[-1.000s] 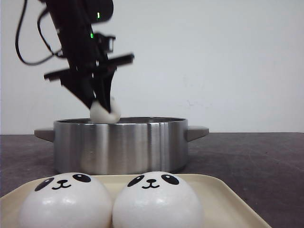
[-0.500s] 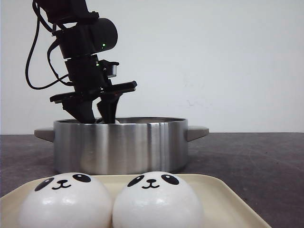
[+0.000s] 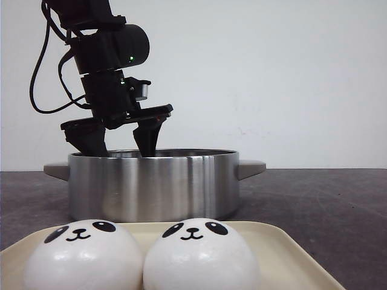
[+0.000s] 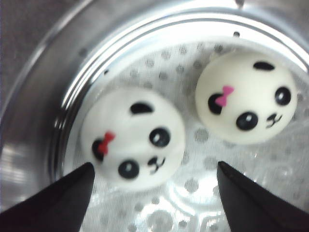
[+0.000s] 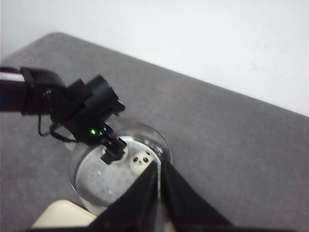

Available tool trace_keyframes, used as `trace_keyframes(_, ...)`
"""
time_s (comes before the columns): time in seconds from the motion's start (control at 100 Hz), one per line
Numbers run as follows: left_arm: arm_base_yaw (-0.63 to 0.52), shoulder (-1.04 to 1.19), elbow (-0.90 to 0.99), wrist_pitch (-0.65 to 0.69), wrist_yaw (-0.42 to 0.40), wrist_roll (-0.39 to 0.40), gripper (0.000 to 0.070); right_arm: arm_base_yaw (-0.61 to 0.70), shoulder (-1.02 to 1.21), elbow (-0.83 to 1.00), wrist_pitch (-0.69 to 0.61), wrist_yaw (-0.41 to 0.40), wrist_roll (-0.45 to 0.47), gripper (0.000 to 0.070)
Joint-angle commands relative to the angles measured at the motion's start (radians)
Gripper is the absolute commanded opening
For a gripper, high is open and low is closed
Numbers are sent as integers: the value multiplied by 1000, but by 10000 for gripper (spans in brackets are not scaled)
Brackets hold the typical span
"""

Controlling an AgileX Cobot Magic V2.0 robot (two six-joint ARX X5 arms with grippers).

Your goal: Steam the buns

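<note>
1. The left gripper (image 3: 121, 144) hangs over the pot (image 3: 154, 184), jaws spread wide and empty; two buns (image 4: 133, 140) lie released on the perforated insert just below.
2. Two more buns (image 3: 199, 254) wait on the tray (image 3: 284, 254), nearer the camera.
3. The right gripper (image 5: 158, 186) hovers high, fingers pressed together.

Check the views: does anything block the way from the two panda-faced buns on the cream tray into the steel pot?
Only the left gripper, open over the steel pot; otherwise, beyond the cream tray, nothing visible blocks the two panda-faced buns.
</note>
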Motion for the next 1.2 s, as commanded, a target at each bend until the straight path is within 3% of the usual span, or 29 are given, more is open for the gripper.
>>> trace_keyframes(0.0, -5, 3, 44, -13, -2, -1, 487, 13, 18, 14, -18, 4, 19, 0)
trace_keyframes(0.27, -30, -224, 54, 4, 9, -4, 486, 12, 31, -110, -18, -16, 77, 0)
trace_keyframes(0.48, -46, -494, 54, -12, 8, 4, 486, 11, 30, -323, 65, -159, 212, 1)
trace_keyframes(0.72, -43, -758, 54, -96, -18, 60, 486, 12, 31, -621, 322, -393, 317, 6)
trace_keyframes(0.78, -43, -816, 54, -120, -24, 60, 486, 12, 33, -684, 371, -431, 351, 80)
trace_keyframes(0.89, -43, -908, 54, -167, -26, 60, 486, 12, 45, -771, 416, -500, 404, 415)
trace_keyframes(0.94, -43, -943, 54, -186, -26, 59, 486, 12, 55, -800, 426, -526, 415, 509)
trace_keyframes(1.19, -43, -1051, 54, -249, -33, 59, 485, 12, 163, -856, 437, -642, 425, 524)
